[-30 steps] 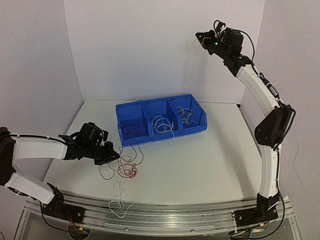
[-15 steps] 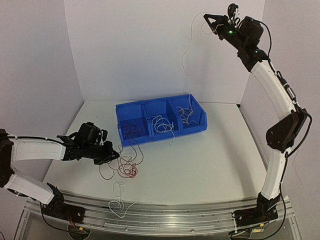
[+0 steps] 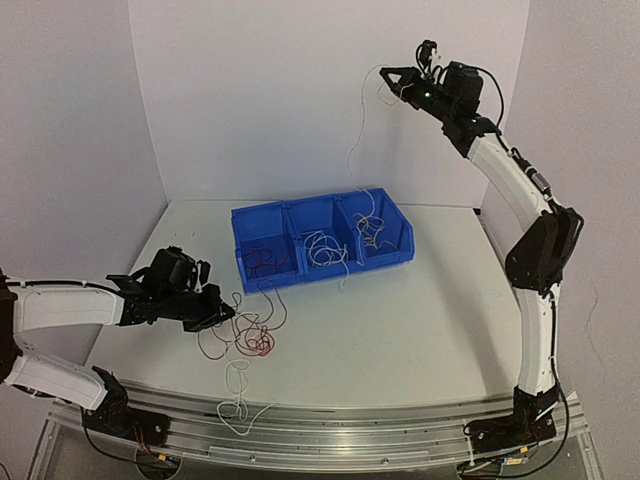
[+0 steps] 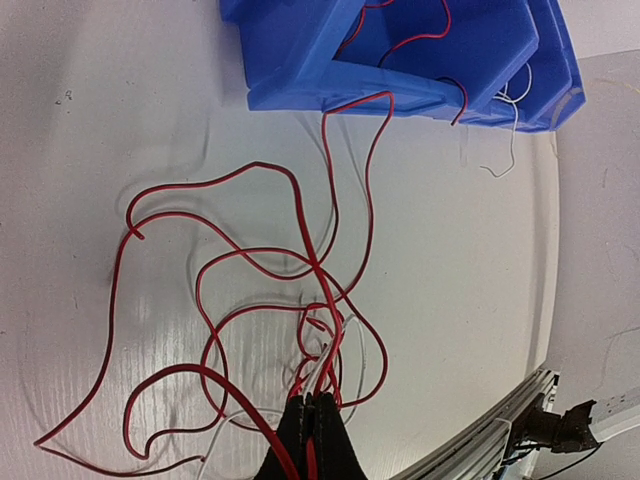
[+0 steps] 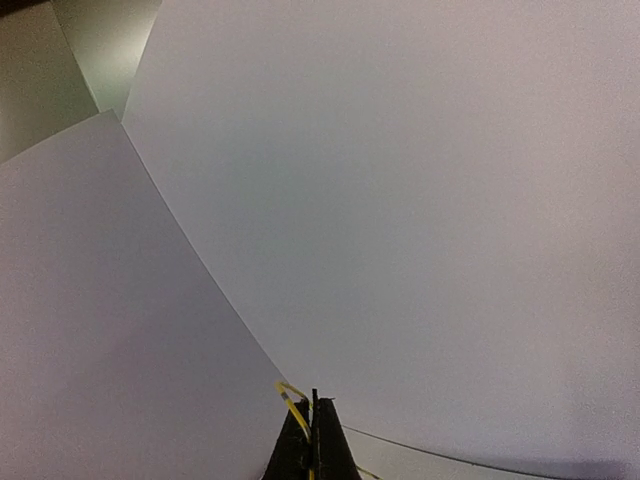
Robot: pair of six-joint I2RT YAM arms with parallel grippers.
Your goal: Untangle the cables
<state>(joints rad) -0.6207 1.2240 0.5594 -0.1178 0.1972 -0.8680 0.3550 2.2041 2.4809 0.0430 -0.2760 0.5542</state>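
left gripper (image 4: 312,402), right gripper (image 5: 313,400), clamped on cables (image 4: 320,335)

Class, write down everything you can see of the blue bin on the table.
The blue bin looks like moulded plastic: an open tray split by two walls into three compartments side by side. It sits flat on the white table, slightly askew, toward the far edge. Its left compartment holds dark red cables, the middle white cables, the right pale yellowish cables. One red cable trails over its front lip onto the table.
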